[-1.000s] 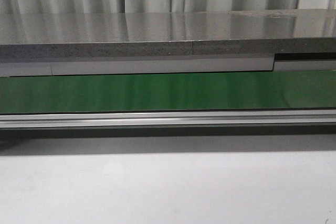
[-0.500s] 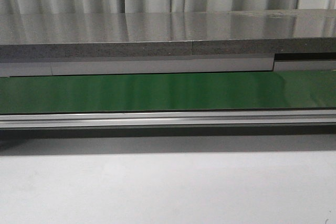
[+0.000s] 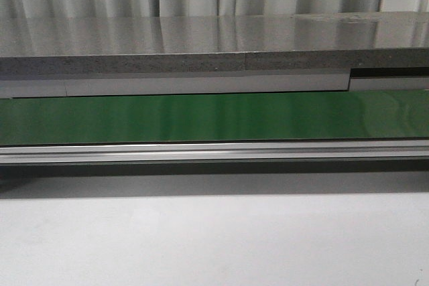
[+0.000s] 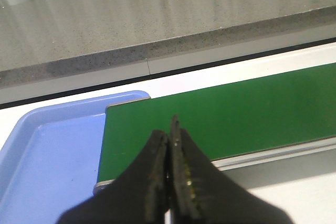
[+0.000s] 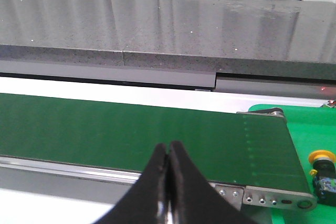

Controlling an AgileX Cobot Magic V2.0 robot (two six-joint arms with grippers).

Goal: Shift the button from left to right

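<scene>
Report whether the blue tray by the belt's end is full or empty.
Empty as far as visible: the blue tray shows only its own bare bottom in the left wrist view; the left end effector hides its near corner.

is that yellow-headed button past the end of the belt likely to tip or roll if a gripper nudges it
Probably tips rather than rolls: the button has a round yellow head over a black blocky body, so it looks top-heavy. The body's flat sides should give the fingers something to clamp. It looks stiff, likely hard plastic, and light. It is only partly in view.

Both end effectors (image 4: 169, 145) (image 5: 168, 156) closed, empty
</scene>
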